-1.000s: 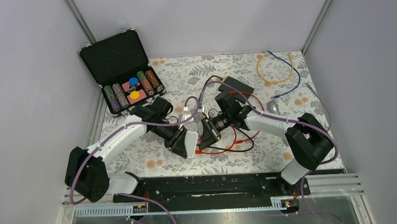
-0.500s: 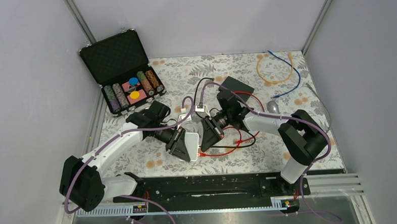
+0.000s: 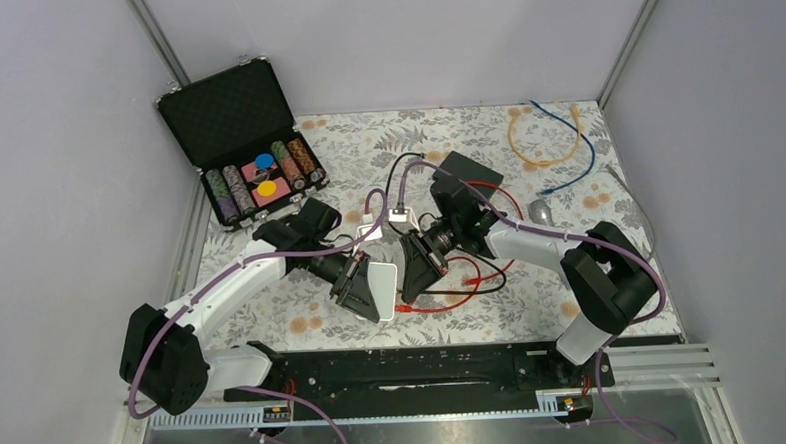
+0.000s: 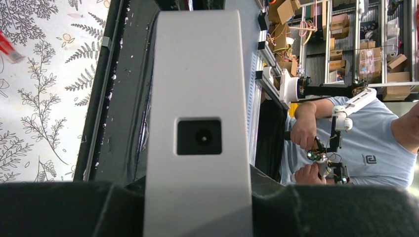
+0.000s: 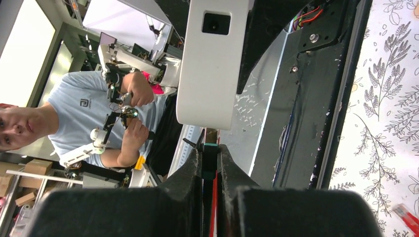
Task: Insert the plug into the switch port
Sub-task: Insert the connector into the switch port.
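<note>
My left gripper (image 3: 364, 286) is shut on the white switch (image 3: 382, 283), held above the mat near the table's front centre. In the left wrist view the switch (image 4: 197, 98) fills the middle and its round black power port (image 4: 199, 137) faces the camera. My right gripper (image 3: 418, 266) is shut on a black plug (image 5: 209, 154) with a red wire, just right of the switch. In the right wrist view the switch (image 5: 210, 64) hangs ahead of the plug tip, a short gap apart, with its port (image 5: 216, 22) further up.
An open black case of poker chips (image 3: 257, 178) lies at the back left. A black box (image 3: 472, 168) with red and black cables (image 3: 472, 279) lies behind the grippers. Orange and blue cables (image 3: 551, 140) lie at the back right. A grey mouse (image 3: 540, 212) is beside them.
Both arms have moved slightly. The left gripper raised the switch a little, and the right gripper followed with the plug, ending close beside the switch.
</note>
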